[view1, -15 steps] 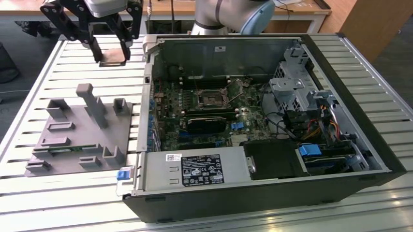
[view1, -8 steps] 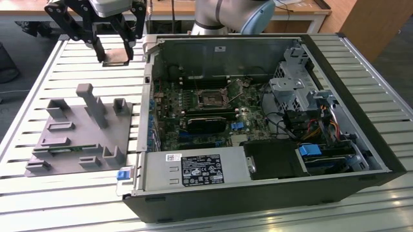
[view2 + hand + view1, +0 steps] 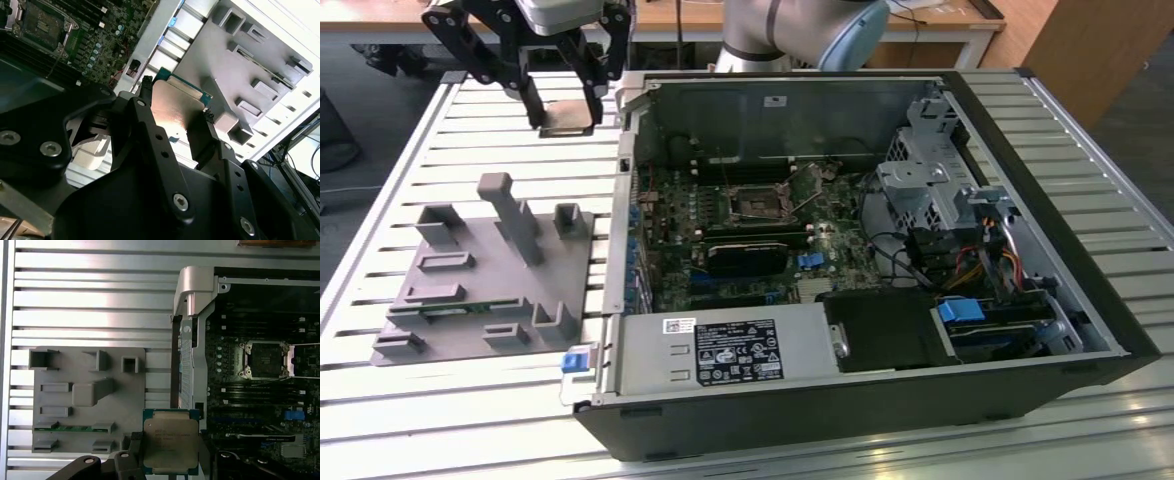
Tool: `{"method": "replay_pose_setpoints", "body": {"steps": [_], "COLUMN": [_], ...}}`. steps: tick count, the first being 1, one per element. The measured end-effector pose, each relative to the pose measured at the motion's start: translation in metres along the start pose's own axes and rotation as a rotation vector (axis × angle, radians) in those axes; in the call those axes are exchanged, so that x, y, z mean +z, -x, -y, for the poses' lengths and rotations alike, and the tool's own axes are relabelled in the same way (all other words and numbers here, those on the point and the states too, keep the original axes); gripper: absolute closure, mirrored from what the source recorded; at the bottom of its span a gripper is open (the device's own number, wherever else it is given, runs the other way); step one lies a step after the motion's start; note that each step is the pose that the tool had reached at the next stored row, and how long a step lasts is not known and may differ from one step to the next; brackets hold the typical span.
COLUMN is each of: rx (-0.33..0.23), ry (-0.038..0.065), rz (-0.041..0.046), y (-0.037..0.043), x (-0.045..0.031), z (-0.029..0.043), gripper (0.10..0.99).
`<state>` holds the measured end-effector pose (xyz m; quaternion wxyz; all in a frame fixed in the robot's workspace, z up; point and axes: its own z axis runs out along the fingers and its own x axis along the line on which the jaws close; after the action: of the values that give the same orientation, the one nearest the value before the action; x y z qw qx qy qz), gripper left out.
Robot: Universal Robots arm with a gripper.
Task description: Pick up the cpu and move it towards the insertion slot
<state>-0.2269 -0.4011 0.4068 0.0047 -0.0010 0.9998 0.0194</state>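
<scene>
- The table is a slatted pale metal top with long grooves; it also appears in the first wrist view.
- Behind it in the exterior view stand a wooden bench and a wooden panel.
- The cpu is a flat square chip with a pale silver lid and a thin green edge; print on the lid is too small to tell.
- In the exterior view the cpu hangs above the table, at the view's upper left, just outside the case wall.
- The end effector is clenched on the cpu, one black finger on each opposite edge; the second wrist view shows the lid between them.
- The arm rises behind the case.
- The case lies open on its side, holding a green board.
- The slot sits near the board's middle, a dark square in a silver frame; it shows in the first wrist view and the second, well apart from the cpu.
- A black card lies just below the slot, a labelled power unit at the near edge, and a drive cage with cables to the exterior view's right.
- A grey block rests on the table beside the case; a narrow green strip sits in one recess.
</scene>
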Motion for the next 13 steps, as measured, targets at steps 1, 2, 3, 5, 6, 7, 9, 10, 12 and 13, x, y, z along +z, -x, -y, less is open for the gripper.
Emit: {"method": "replay_pose_setpoints", "body": {"steps": [1,2,3,5,6,7,9,10,12,13], "rx": [0.000,0.000,0.000,0.000,0.000,0.000,0.000,0.000,0.000,0.000], "ry": [0.000,0.000,0.000,0.000,0.000,0.000,0.000,0.000,0.000,0.000], "rz": [0.0000,0.0000,0.0000,0.0000,0.0000,0.0000,0.0000,0.0001,0.0000,0.0000], "y": [0.0007,0.0015,0.0022,0.0036,0.0043,0.0050,0.0064,0.0070,0.0084,0.0091], "x": [0.0000,0.0000,0.0000,0.0000,0.0000,0.0000,0.0000,0.0001,0.0001,0.0001], "z": [0.0000,0.0000,-0.0001,-0.0001,-0.0001,-0.0001,-0.0001,-0.0001,-0.0001,-0.0001], "gripper": [0.557,0.557,0.557,0.557,0.557,0.557,0.557,0.557,0.557,0.557]}}
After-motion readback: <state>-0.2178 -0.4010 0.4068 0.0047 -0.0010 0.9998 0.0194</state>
